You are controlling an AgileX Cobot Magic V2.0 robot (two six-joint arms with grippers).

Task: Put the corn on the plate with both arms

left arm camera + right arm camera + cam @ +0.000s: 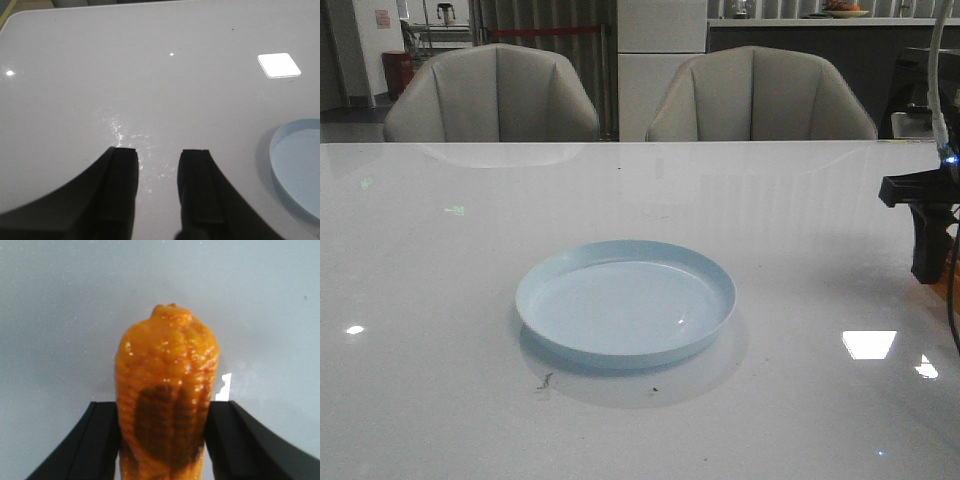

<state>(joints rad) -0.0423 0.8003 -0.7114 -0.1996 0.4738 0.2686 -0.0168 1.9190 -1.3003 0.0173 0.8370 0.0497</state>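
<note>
1. The table (440, 300) carries the plate (625, 300), bare, at the centre of the front view.
2. The corn (165, 400) sits between the right gripper's (162, 440) fingers, which press its flanks, long axis pointing out past the fingertips.
3. The right gripper shows at three o'clock of the plate, well apart; the plate lies toward nine o'clock from it.
4. The left gripper (157, 190), fingers apart and holding nothing, is held high over the table, well away from the plate.

- Corn (165, 405) between my right claw (162, 440) fingers: glossy orange, bumpy kernel rows.
- Plate (625, 303): plain pale blue.
- Both my claws: black.
- Table (440, 250): glossy white.
</note>
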